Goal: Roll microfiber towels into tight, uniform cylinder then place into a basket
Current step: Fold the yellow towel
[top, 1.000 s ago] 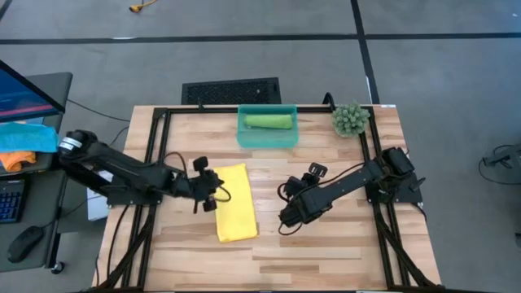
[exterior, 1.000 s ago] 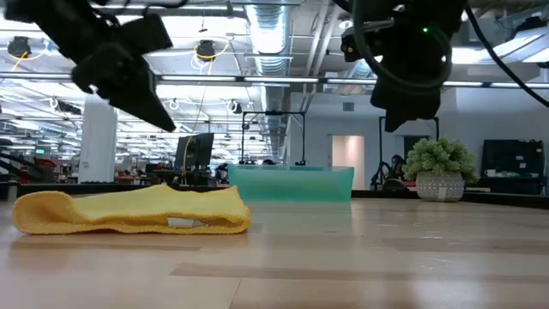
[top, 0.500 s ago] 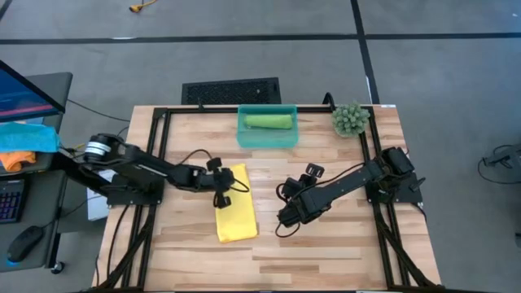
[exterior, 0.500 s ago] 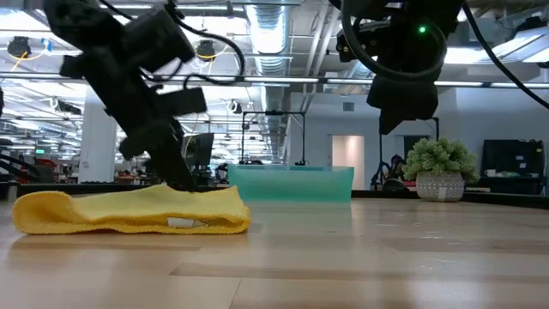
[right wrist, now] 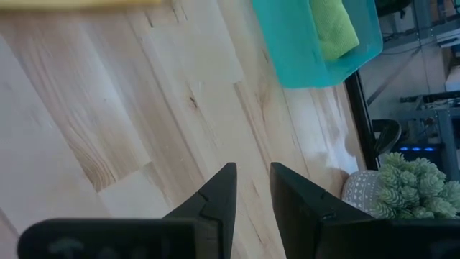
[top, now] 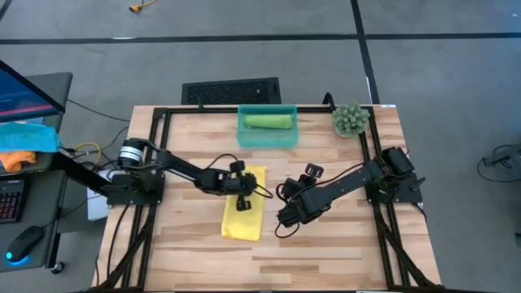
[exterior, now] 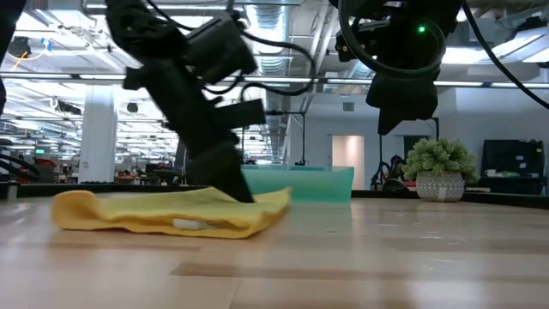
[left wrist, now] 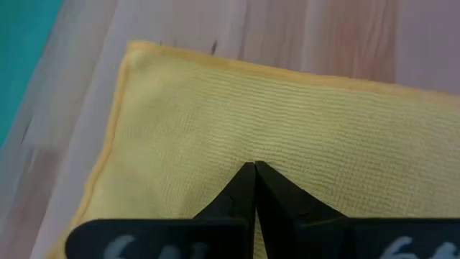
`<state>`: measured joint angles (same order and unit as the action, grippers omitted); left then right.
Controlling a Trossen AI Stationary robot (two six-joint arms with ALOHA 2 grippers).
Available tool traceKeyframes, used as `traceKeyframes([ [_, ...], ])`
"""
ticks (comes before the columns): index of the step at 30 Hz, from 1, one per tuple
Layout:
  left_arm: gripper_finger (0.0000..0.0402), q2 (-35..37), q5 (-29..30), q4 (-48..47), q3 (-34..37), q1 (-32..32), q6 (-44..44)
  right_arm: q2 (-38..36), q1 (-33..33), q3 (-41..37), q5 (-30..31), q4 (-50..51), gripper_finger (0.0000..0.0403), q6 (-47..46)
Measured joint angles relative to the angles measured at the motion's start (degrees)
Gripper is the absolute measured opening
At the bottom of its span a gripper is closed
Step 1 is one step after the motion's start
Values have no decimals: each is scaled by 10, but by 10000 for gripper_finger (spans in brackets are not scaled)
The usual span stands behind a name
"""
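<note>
Yellow towel (top: 244,203) lies flat on the table (top: 326,252), mid-table and slightly askew, well short of the basket (top: 266,136). The left gripper (top: 242,191) presses down on its far half with fingers (left wrist: 253,188) closed tip to tip, pinching nothing; the left wrist view alone shows the ribbed weave and stitched hem. From the low view the cloth is a soft, lumpy fold with its far corner lifted beside the dark arm. The right gripper (top: 286,213) hangs just beside the towel, above bare wood, its jaws a little apart and empty. Pale planks, black frame rails along the edges. Farther off, the teal translucent basket holds a green towel roll (top: 269,121); the right wrist view shows it too. A small potted plant (top: 350,119) stands at the far corner, a black grille (top: 231,90) on the floor behind.
</note>
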<state>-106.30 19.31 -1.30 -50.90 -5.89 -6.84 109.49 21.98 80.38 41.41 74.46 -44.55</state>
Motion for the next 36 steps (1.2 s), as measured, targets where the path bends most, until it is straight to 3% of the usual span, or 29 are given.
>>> traceKeyframes([
  [8, 0, -61, -20, -23, -98, -2, 35, 0, 0, 0, 0, 2, 107, 0],
  [13, 0, -47, -31, -81, -140, -12, 64, 0, 1, 0, -1, 4, 107, 5],
  [16, 0, -15, -3, -124, -149, -23, 70, 0, 5, 0, -6, 11, 107, 5],
  [21, 0, 40, 82, -203, -136, -62, 44, 0, 25, 0, -9, 70, 107, -41],
  [28, 0, 113, 150, -272, -88, -151, -46, 0, 77, 0, -15, 110, 107, -97],
  [36, 0, 146, 167, -281, -16, -249, -129, 0, 121, 0, -42, 53, 107, -111],
])
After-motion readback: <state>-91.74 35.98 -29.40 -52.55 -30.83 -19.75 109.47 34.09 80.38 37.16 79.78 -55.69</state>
